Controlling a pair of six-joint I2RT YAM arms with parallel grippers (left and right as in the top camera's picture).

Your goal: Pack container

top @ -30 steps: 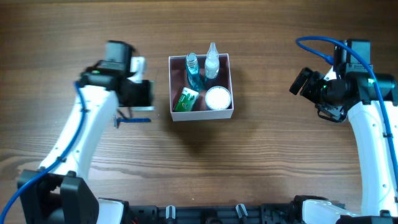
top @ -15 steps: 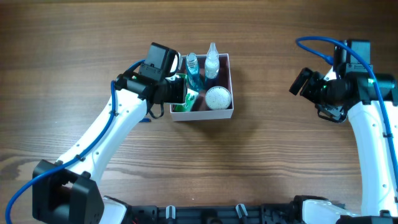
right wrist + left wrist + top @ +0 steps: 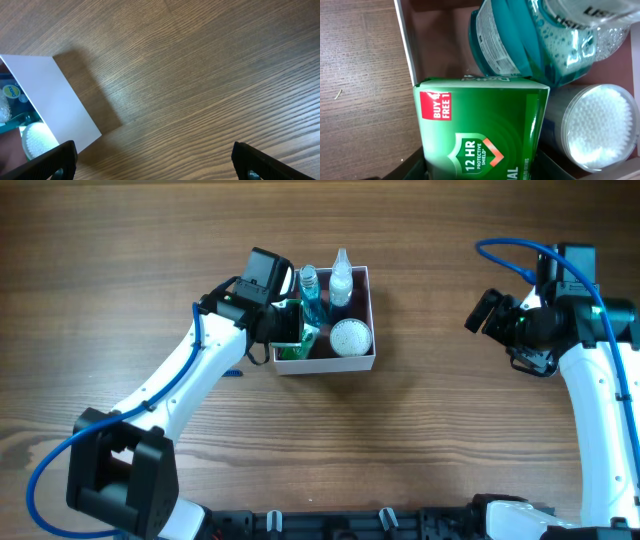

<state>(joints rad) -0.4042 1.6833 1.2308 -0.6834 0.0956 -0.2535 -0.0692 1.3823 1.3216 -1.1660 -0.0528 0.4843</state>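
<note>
The container (image 3: 325, 366) stands at mid-table, white outside and dusty-pink inside. It holds a teal bottle (image 3: 310, 298), a clear bottle (image 3: 341, 280), a round tub of cotton swabs (image 3: 351, 337) and a green box (image 3: 305, 340). My left gripper (image 3: 287, 328) is over the container's left side. In the left wrist view its jaws (image 3: 482, 167) press both sides of another green box (image 3: 480, 130), next to the teal bottle (image 3: 520, 45) and the tub (image 3: 600, 125). My right gripper (image 3: 487, 312) is open and empty, far to the right (image 3: 154, 152).
A blue razor (image 3: 231, 372) lies on the wood left of the container, partly under my left arm. The right wrist view shows the container's white outer wall (image 3: 55, 95) and bare wood table (image 3: 200, 75).
My left arm swung right, from above the razor to over the container's left side, and its jaws carried a green box there. The right arm has not moved.
</note>
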